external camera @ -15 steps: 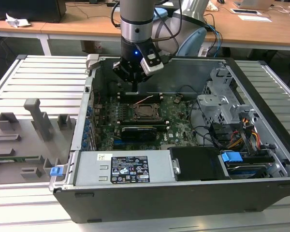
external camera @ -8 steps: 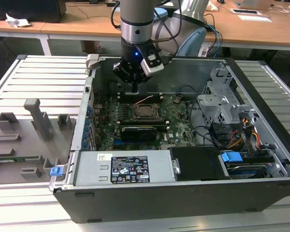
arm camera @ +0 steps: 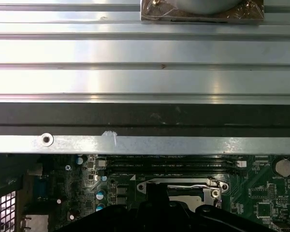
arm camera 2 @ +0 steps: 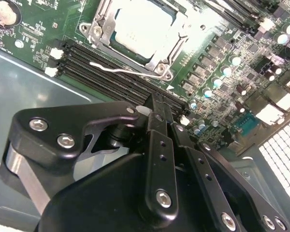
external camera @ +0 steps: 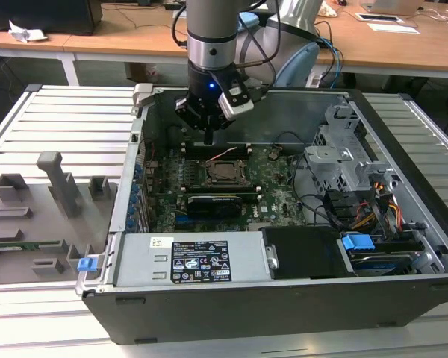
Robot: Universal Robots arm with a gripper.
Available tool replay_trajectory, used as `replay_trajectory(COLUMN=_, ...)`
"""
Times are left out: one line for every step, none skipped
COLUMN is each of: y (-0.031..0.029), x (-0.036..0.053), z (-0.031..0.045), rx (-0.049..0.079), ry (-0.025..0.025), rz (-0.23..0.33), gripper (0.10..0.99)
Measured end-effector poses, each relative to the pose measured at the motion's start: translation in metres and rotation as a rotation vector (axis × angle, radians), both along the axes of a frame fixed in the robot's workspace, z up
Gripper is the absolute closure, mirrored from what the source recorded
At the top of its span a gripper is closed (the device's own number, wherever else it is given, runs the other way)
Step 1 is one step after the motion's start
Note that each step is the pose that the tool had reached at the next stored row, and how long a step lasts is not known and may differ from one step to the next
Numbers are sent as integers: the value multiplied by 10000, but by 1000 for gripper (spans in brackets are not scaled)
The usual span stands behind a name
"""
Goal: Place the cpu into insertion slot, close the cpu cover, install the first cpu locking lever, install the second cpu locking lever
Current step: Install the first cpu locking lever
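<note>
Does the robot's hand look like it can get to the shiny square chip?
Probably yes. The hand hangs over the green board close to the cpu, the computer case is open on top, and nothing stands between them.

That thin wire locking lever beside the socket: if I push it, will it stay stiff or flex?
Probably springy: the locking lever is a thin bent wire rod, so it may flex and snap back. Its bare shiny metal looks slippery; a push could slide off. Likely very light.
</note>
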State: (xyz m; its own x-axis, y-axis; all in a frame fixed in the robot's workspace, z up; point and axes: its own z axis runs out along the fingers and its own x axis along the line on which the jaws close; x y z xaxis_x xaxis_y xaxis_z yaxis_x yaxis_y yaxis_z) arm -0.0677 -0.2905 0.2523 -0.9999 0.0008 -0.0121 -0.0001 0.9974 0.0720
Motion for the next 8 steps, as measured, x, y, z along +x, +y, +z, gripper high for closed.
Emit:
replay_trajectory(y=0, x=9, z=-9, rx=0, ry=0, rz=62, gripper=980)
replay_trajectory(y=0, x=13, z=-17, rx=1, ry=0, rz=256, gripper=980)
replay_trajectory(y=0, x=14, z=-21, rx=0, ry=-1, rz=372, gripper=980)
replay_trajectory(y=0, x=14, z=-23, rx=-1, ry=1, rz=463, gripper=980)
replay_trajectory(y=0, x=14, z=-25, rx=-2, ry=1, rz=518, gripper=980)
replay_trajectory(y=0, x=15, z=-27, rx=-1, ry=1, rz=521, gripper=980)
replay_trajectory(y=-1, x=17, z=-30, rx=0, ry=1, rz=523, gripper=980)
replay_trajectory(y=-3, x=19, z=-32, rx=2, ry=0, rz=523, gripper=980)
